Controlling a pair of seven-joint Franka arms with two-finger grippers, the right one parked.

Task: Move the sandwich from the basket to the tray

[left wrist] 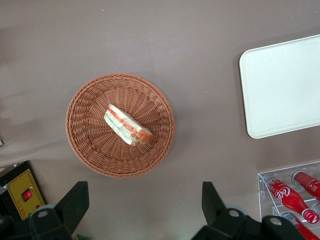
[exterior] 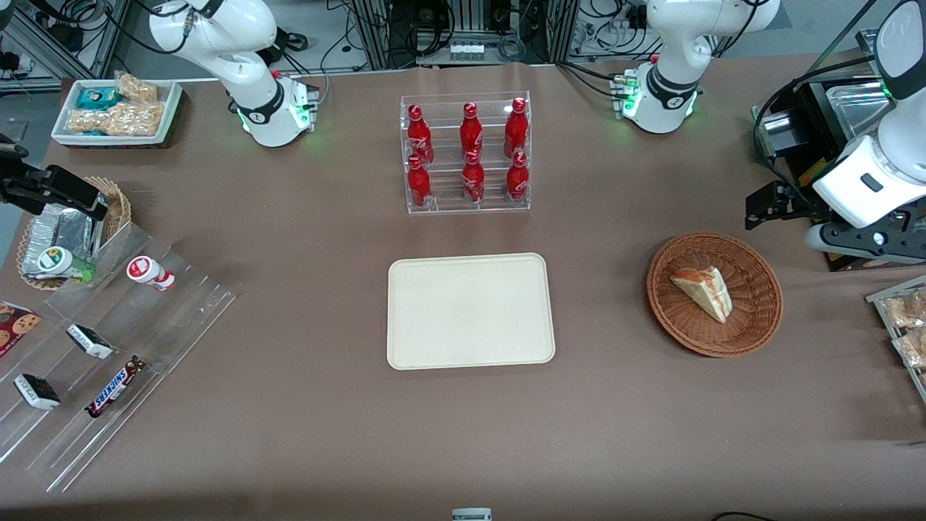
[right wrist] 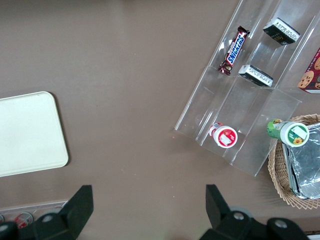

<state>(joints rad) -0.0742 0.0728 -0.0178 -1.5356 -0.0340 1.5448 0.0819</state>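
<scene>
The sandwich (exterior: 703, 291), a pale bread wedge with orange-red and green layers, lies in the round brown wicker basket (exterior: 752, 318) toward the working arm's end of the table. The cream tray (exterior: 470, 311) lies flat and bare at the table's middle. My left gripper (exterior: 759, 210) hangs in the air beside the basket, a little farther from the front camera, apart from it. In the left wrist view the gripper (left wrist: 144, 202) is open wide and holds nothing, with the sandwich (left wrist: 127, 125), the basket (left wrist: 90, 145) and the tray (left wrist: 285, 85) all in sight.
A clear acrylic shelf of red bottles (exterior: 466, 155) stands farther from the front camera than the tray. A black box (exterior: 817, 145) and a tub of snack packs (exterior: 904, 318) sit at the working arm's end. A stepped shelf with snacks (exterior: 108, 347) lies at the parked arm's end.
</scene>
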